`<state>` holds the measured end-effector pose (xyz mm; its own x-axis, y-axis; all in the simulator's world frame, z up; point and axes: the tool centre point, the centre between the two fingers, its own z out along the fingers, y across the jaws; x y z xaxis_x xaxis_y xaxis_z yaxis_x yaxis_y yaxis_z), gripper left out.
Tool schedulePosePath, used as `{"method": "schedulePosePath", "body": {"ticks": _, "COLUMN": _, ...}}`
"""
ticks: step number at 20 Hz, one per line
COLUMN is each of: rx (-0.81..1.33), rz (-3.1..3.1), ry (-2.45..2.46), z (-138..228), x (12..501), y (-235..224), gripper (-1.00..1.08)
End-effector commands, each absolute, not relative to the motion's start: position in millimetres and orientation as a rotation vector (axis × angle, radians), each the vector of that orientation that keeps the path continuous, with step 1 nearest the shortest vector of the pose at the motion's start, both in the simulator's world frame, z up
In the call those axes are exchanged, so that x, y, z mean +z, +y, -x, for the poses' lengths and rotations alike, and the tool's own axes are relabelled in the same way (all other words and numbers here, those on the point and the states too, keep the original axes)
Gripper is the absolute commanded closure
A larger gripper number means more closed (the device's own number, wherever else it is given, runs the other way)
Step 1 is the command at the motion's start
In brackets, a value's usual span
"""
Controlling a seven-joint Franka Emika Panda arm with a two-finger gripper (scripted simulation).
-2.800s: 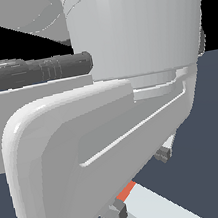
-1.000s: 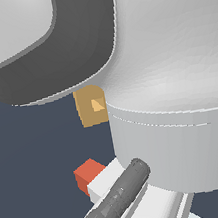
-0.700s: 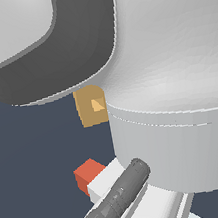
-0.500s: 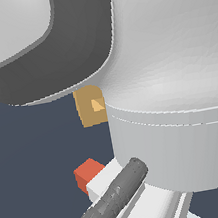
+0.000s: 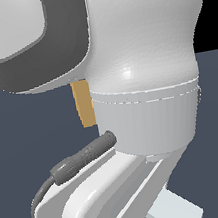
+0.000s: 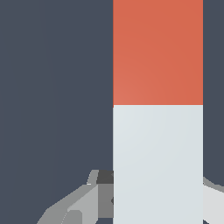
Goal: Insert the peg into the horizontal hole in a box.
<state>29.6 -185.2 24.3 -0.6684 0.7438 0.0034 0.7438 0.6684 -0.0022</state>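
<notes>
Peg [image 6: 157,109] ran up the centre-right of the wrist frame, white half below, red-orange half above, colour join a little above mid-height. Claw [image 6: 157,197] pinched the white half near the bottom edge; grey fingers [image 6: 81,203] showed on either side, pressed to the bar. Holding the white end leaves the red end free to lead, which I judge suits pushing it into the hole.

Wrist view showed no box, only dark worktop [image 6: 52,87] around the peg. Exterior view gave the box [image 5: 84,104] as a tan sliver left of centre, mostly hidden behind the arm [image 5: 140,75]; the hole was not visible. A pale block at that frame's bottom edge may be the white end; could not tell. Peg and box alignment could not be judged from either view.
</notes>
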Motion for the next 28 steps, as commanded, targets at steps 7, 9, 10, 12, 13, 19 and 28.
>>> {"method": "schedulePosePath", "body": {"ticks": 7, "rx": 0.000, "rz": 1.452, "ry": -2.785, "z": -15.1, "x": 39.2, "y": -136.5, "gripper": 1.08}}
{"method": "schedulePosePath", "body": {"ticks": 9, "rx": 0.000, "rz": 1.500, "ry": -2.760, "z": -12.0, "x": 42.9, "y": -122.5, "gripper": 1.08}}
{"method": "schedulePosePath", "body": {"ticks": 10, "rx": -0.001, "rz": 1.524, "ry": -2.747, "z": -10.6, "x": 44.7, "y": -115.6, "gripper": 1.08}}
{"method": "schedulePosePath", "body": {"ticks": 12, "rx": -0.001, "rz": 1.570, "ry": -2.721, "z": -8.4, "x": 48.3, "y": -101.7, "gripper": 1.08}}
{"method": "schedulePosePath", "body": {"ticks": 13, "rx": -0.001, "rz": 1.593, "ry": -2.707, "z": -7.4, "x": 50.1, "y": -94.7, "gripper": 1.08}}
{"method": "schedulePosePath", "body": {"ticks": 19, "rx": -0.001, "rz": 1.721, "ry": -2.628, "z": -5.1, "x": 60.5, "y": -54.4, "gripper": 1.08}}
{"method": "schedulePosePath", "body": {"ticks": 28, "rx": 0.000, "rz": 1.844, "ry": -2.543, "z": -8.3, "x": 71.0, "y": -14.0, "gripper": 1.08}}
